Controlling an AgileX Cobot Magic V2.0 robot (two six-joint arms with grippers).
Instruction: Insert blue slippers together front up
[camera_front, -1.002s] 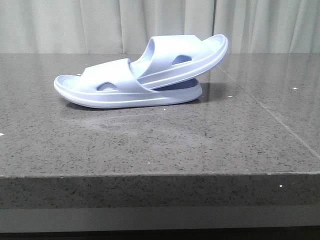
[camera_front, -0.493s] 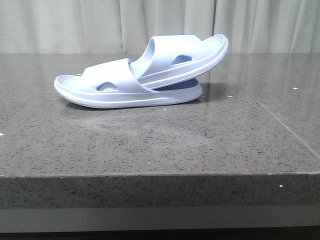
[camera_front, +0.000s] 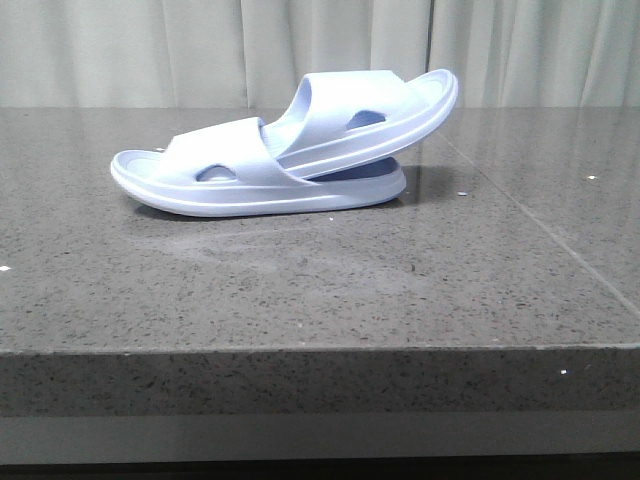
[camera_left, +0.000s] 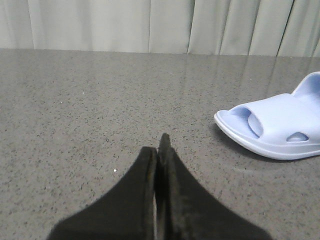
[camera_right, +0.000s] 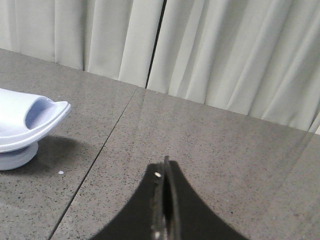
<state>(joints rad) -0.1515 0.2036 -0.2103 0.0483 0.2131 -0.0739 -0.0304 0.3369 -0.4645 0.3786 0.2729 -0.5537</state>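
Observation:
Two pale blue slippers lie on the grey stone table (camera_front: 320, 290) in the front view. The lower slipper (camera_front: 220, 185) rests flat on its sole. The upper slipper (camera_front: 380, 115) has one end tucked under the lower one's strap and its other end tilted up to the right. The left wrist view shows the lower slipper's end (camera_left: 275, 127) off to one side of my left gripper (camera_left: 160, 145), which is shut on nothing. In the right wrist view the raised slipper end (camera_right: 30, 122) sits apart from my right gripper (camera_right: 165, 167), also shut and empty. Neither gripper appears in the front view.
A pale curtain (camera_front: 320, 50) hangs behind the table. A seam line (camera_front: 530, 220) runs across the stone top on the right. The table's front edge (camera_front: 320, 350) is near the camera.
The slippers sit a few pixels further right in the front view than half a second ago; otherwise nothing differs.

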